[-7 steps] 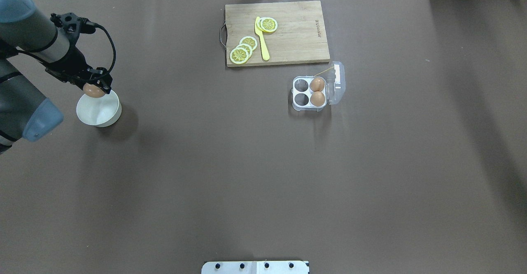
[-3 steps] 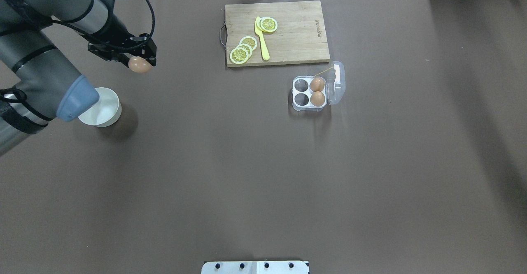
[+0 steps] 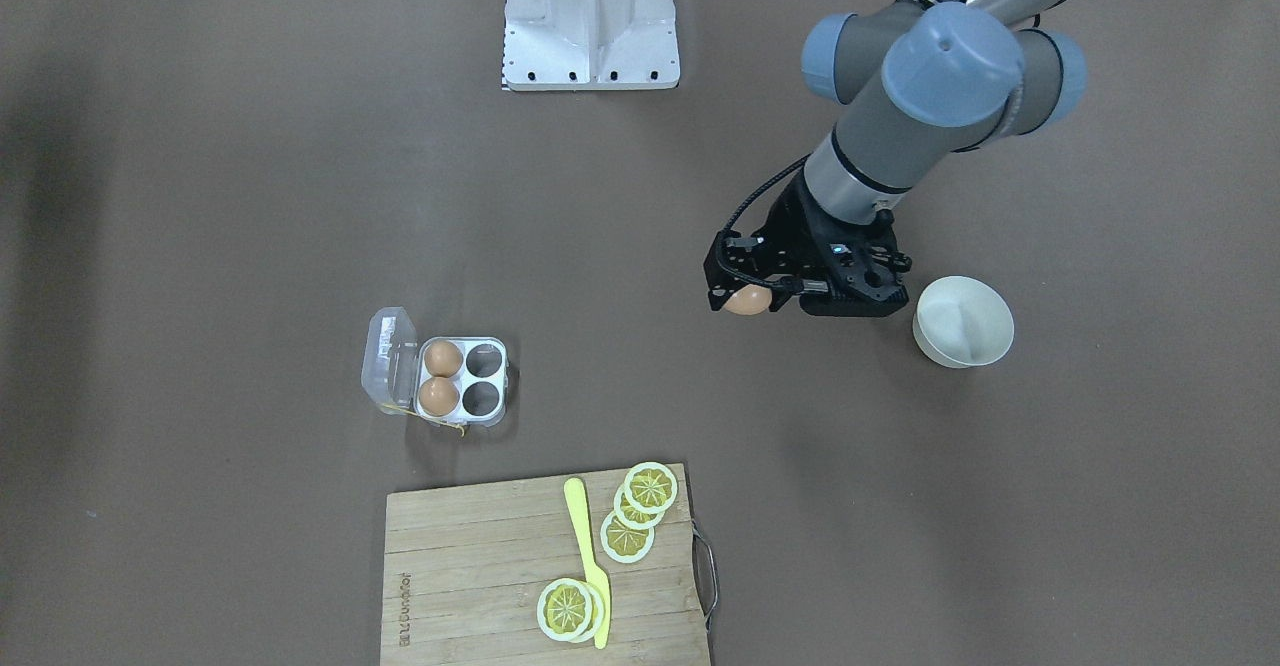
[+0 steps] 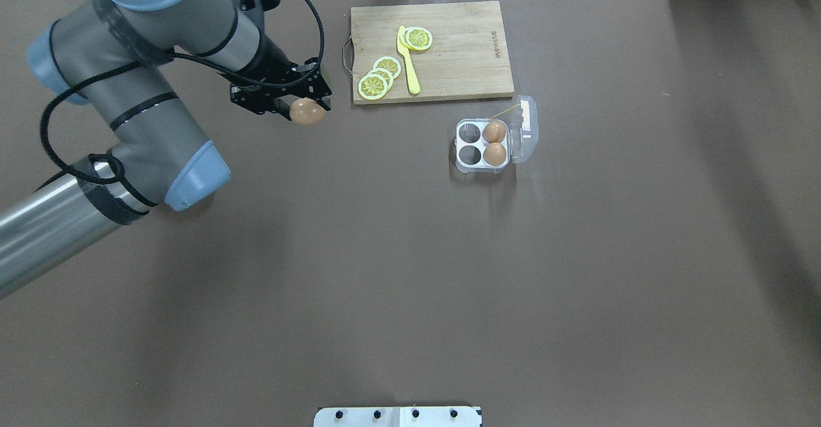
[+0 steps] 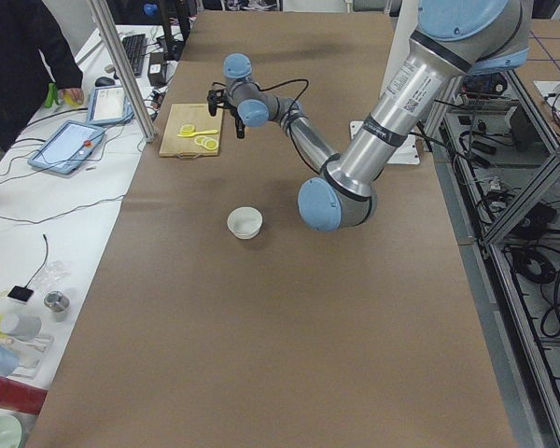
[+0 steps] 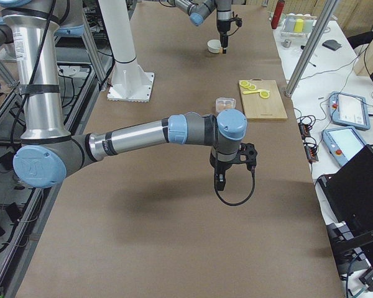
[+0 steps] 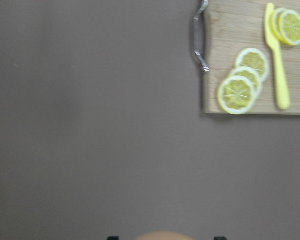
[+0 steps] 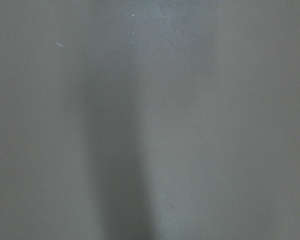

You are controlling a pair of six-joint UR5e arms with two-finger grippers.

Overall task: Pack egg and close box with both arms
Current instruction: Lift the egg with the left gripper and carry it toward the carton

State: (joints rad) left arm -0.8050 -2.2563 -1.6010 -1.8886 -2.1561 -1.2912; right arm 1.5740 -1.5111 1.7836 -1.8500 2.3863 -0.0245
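My left gripper (image 4: pixel 306 108) is shut on a brown egg (image 4: pixel 308 111) and holds it above the table, left of the box and just off the cutting board's near left corner. It also shows in the front-facing view (image 3: pixel 745 298), and the egg's top shows at the bottom edge of the left wrist view (image 7: pixel 162 235). The box (image 4: pixel 482 166) lies open, with its clear lid (image 4: pixel 526 129) folded out to the right. Two brown eggs (image 4: pixel 494 142) fill its right cells and the two left cells are empty. My right gripper (image 6: pixel 219 182) shows only in the exterior right view; it is empty, but I cannot tell how far open it is.
A wooden cutting board (image 4: pixel 462 61) with lemon slices and a yellow knife (image 4: pixel 408 61) lies beyond the box. A white bowl (image 3: pixel 962 321) stands empty on the robot's left side, hidden under the left arm in the overhead view.
My left gripper has lifted the egg from over the white bowl and carried it to the right, towards the cutting board and the box. The box has not moved.
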